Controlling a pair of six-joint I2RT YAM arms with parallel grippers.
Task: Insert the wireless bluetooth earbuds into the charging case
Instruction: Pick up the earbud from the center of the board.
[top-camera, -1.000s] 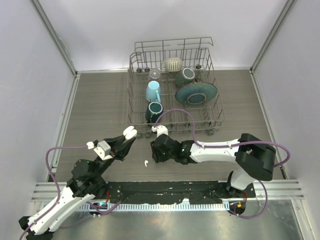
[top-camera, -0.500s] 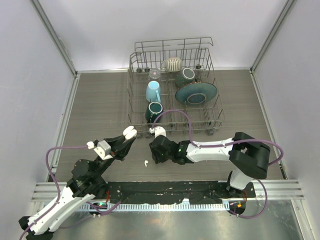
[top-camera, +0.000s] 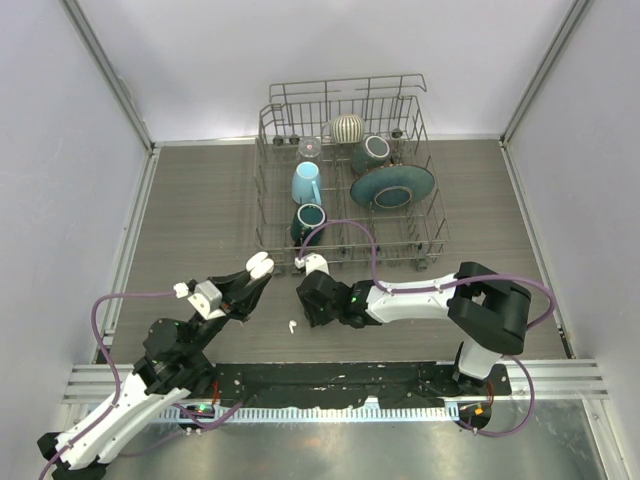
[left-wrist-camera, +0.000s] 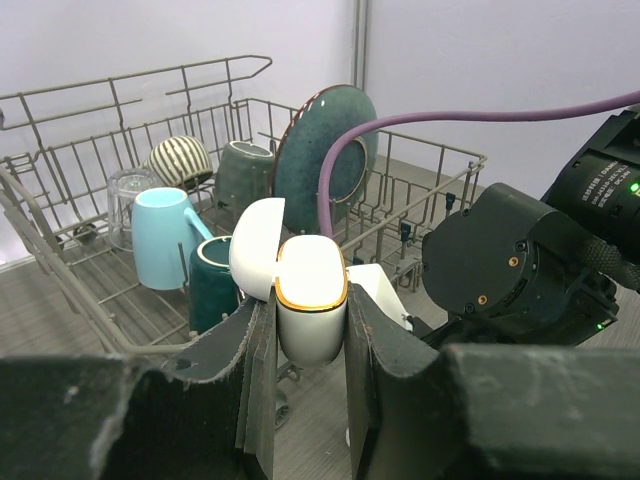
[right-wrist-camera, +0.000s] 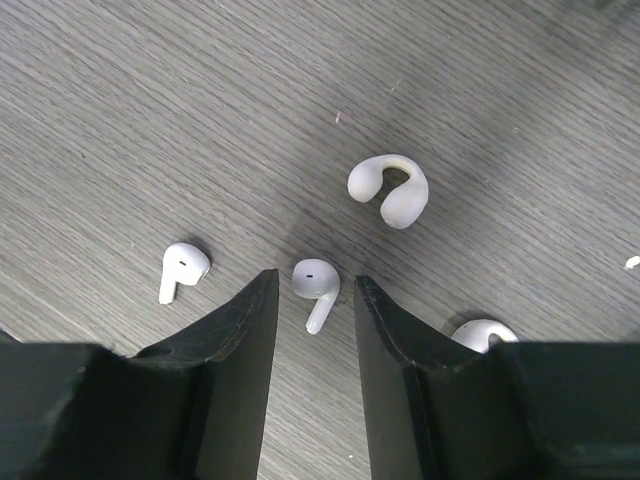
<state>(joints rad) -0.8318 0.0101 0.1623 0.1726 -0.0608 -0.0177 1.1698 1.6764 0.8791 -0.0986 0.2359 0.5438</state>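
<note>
My left gripper (left-wrist-camera: 308, 322) is shut on the white charging case (left-wrist-camera: 311, 300), held upright with its gold-rimmed lid open; the top view shows the case (top-camera: 259, 265) above the table. My right gripper (right-wrist-camera: 314, 288) points down at the table, open, its jaws either side of one white earbud (right-wrist-camera: 313, 277) with a gap on both sides. A second earbud (right-wrist-camera: 183, 266) lies to its left. In the top view one earbud (top-camera: 292, 325) shows beside the right gripper (top-camera: 312, 305).
Two white C-shaped ear clips (right-wrist-camera: 390, 190) (right-wrist-camera: 482, 333) lie on the wood table near the right jaw. A wire dish rack (top-camera: 430, 235) with mugs, a glass and a teal plate (top-camera: 392, 185) stands just behind both grippers. Walls close in both sides.
The right arm has shifted a little to the left, toward the case. The left arm and the case have not moved.
</note>
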